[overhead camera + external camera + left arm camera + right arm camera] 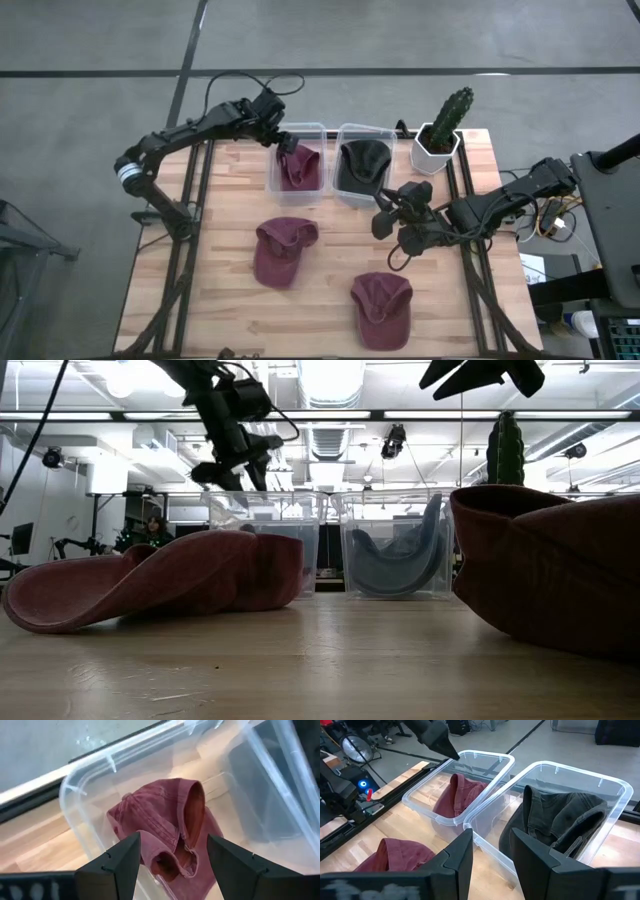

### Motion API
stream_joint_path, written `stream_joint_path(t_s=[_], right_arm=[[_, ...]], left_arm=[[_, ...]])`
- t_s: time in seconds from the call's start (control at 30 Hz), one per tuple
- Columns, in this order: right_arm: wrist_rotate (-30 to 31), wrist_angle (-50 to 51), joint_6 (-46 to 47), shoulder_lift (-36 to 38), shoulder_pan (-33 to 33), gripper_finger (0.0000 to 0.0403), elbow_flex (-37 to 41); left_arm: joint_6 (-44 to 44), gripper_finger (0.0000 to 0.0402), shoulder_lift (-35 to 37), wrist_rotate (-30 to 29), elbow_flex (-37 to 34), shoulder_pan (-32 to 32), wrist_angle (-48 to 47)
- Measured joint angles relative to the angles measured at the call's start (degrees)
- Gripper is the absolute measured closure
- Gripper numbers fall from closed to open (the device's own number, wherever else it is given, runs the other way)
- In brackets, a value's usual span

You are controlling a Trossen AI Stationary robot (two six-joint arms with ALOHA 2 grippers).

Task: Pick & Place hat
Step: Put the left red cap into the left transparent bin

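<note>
- A wooden bench [330,270] on a grey floor carries two clear bins along its far edge.
- One maroon hat [283,250] lies mid-bench, another [382,306] near the front edge.
- The left bin [298,160] holds a third maroon hat [165,827]; the right bin [362,163] holds a dark hat [560,820].
- A potted cactus [443,128] stands at the far right corner.
- The left gripper [172,857] hovers over the left bin, fingers spread, empty.
- The right gripper [492,851] hangs mid-bench, parted, holding nothing.

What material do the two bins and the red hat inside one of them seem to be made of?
The two bins, left bin and right bin, look like clear, glossy hard plastic: the table shows through their walls. The red hat looks like washed cotton twill, matte, with stitched seams and soft folds; the exact fabric is uncertain.
</note>
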State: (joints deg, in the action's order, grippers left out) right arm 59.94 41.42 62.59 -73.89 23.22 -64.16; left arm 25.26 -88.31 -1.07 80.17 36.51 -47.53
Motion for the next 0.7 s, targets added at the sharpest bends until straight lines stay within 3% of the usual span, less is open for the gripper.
stream_joint_path(t_s=[0.33,0.5,0.7], right_arm=[[-1.4,0.0,0.0,0.0,0.0,0.0280,0.0],[-2.9,0.0,0.0,0.0,0.0,0.0280,0.0],[-3.5,0.3,-0.1,0.0,0.0,0.0280,0.0]], left_arm=[[1.8,0.0181,5.6,-3.1,6.5,-4.7,-21.6],[9.5,0.0181,11.5,-8.0,3.0,-11.0,-26.1],[21.3,0.0181,19.2,-8.4,-4.7,-18.6,-26.4]])
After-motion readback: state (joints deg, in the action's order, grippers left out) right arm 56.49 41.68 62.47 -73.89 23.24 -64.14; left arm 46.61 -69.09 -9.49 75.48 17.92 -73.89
